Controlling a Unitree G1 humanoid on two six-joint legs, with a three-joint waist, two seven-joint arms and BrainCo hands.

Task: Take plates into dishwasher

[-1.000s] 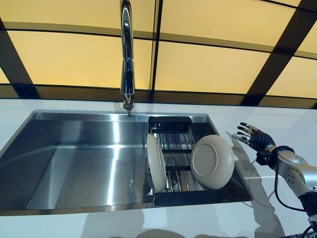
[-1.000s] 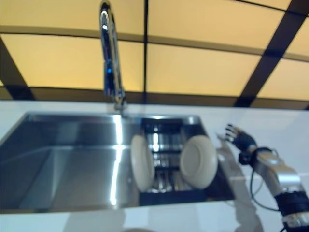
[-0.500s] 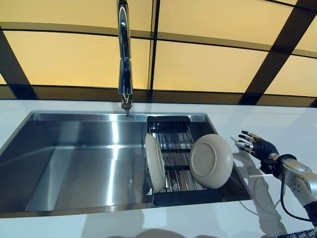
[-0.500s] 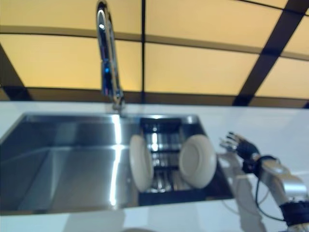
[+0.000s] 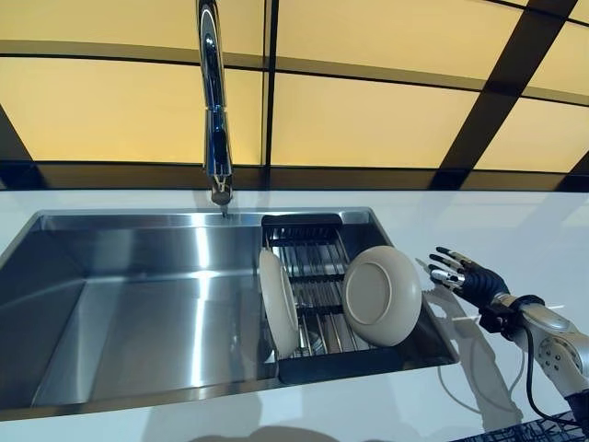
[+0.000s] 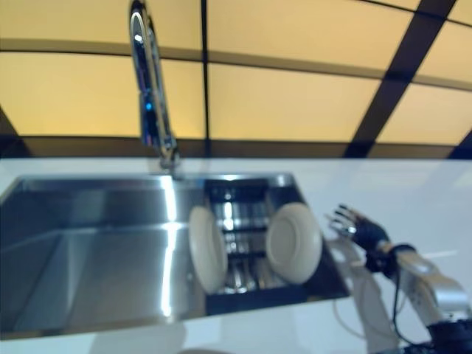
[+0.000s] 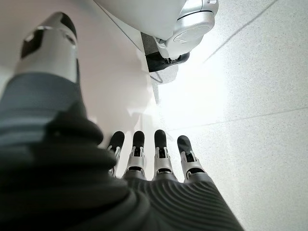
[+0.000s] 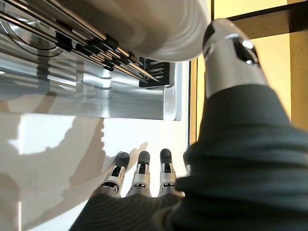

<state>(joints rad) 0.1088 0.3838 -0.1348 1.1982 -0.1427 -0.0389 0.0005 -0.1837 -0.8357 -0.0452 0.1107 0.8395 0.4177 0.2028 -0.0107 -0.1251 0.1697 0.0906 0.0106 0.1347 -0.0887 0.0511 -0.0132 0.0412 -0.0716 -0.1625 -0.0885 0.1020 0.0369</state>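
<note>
**Left eye view: the right hand reaches toward the plates in the sink rack**

The right hand (image 5: 467, 277) hangs over the white counter (image 5: 515, 230), just to the right of the sink (image 5: 129, 295). Its fingers are straight and spread apart, and they hold nothing. They point left at the nearest plate but do not touch it yet. The right wrist view shows the same thing: straight fingers over the counter, with the sink edge and the rack bars past them.

The left hand (image 7: 149, 154) does not show in the eye views. Its own wrist view shows it hanging low over the floor, with fingers straight, side by side and empty.

I think the job is at its first step: going for a plate. No plate is picked up yet. Next, the right hand needs to move a bit more to the left and close its fingers and thumb over the rim of the round plate. The plate leans, so a soft, steady hold looks best, or it may slip.

The big part of the sink on the left has nothing in it. On the right side sits a black rack (image 5: 317, 276). Two plates are in it. The right plate (image 5: 381, 296) leans with its bottom facing us. The left plate (image 5: 277, 302) stands on its edge, well apart from the other.

Farther back, the tap (image 5: 213, 101) stands over the sink. No dishwasher shows in any view.
</note>
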